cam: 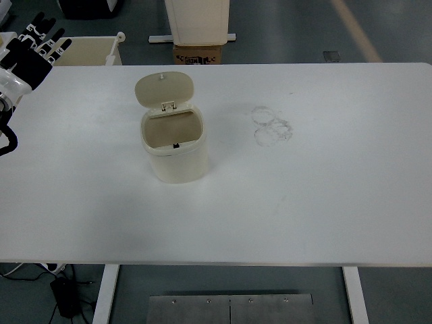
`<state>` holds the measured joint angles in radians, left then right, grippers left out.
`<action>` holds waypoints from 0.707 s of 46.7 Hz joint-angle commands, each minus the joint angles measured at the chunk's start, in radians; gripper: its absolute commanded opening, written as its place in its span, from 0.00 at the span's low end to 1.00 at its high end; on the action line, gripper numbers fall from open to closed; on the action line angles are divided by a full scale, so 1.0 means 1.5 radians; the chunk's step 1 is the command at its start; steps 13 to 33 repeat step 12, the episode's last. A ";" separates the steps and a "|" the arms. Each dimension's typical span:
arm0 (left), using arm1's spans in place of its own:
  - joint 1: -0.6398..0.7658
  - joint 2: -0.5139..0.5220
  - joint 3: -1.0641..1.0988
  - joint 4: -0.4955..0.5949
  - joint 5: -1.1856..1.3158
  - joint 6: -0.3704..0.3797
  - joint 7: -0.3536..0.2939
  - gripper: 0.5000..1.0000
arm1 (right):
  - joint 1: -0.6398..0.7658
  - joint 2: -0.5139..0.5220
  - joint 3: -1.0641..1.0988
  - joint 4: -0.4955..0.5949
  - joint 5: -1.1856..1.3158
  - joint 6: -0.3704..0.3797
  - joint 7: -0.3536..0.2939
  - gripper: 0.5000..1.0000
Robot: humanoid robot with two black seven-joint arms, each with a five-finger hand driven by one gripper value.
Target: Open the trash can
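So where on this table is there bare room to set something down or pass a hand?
Nearly everywhere. The table is bare along its whole front edge and right half, apart from faint ring marks right of the open trash can. The strip left of the can is free too. The left robot hand hangs over the far left corner, fingers spread.

White rectangular table top (pixel 324 202) lies bare to the right, front and left of the small cream plastic trash can (pixel 174 147), the single upright obstacle, standing left of centre. Its oval hinged lid (pixel 164 89) stands raised at the far rim, blocking approach from behind; the mouth is clear from above. Faint grey ring marks (pixel 272 125) are flat and obstruct nothing. The black-fingered left hand (pixel 30 52) occupies the far-left corner, well apart.
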<state>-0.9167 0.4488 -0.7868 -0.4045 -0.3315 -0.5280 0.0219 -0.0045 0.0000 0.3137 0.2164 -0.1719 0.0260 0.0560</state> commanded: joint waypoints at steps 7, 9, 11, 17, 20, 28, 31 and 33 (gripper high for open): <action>0.000 -0.027 -0.020 0.033 -0.009 0.000 0.001 1.00 | -0.023 0.000 0.002 0.000 0.003 0.000 -0.003 0.98; 0.000 -0.030 -0.020 0.033 -0.009 0.001 0.001 1.00 | -0.023 0.000 0.003 -0.001 0.003 0.000 -0.003 0.99; 0.000 -0.034 -0.020 0.033 -0.009 0.002 0.001 1.00 | -0.023 0.000 0.003 -0.001 0.004 0.000 -0.003 0.98; 0.000 -0.035 -0.020 0.033 -0.009 0.001 0.001 1.00 | -0.023 0.000 0.003 -0.001 0.004 0.000 -0.003 0.99; 0.000 -0.035 -0.020 0.033 -0.009 0.001 0.001 1.00 | -0.023 0.000 0.003 -0.001 0.004 0.000 -0.003 0.99; 0.000 -0.035 -0.020 0.033 -0.009 0.001 0.001 1.00 | -0.023 0.000 0.003 -0.001 0.004 0.000 -0.003 0.99; 0.000 -0.035 -0.020 0.033 -0.009 0.001 0.001 1.00 | -0.023 0.000 0.003 -0.001 0.004 0.000 -0.003 0.99; 0.000 -0.035 -0.020 0.033 -0.009 0.001 0.001 1.00 | -0.023 0.000 0.003 -0.001 0.004 0.000 -0.003 0.99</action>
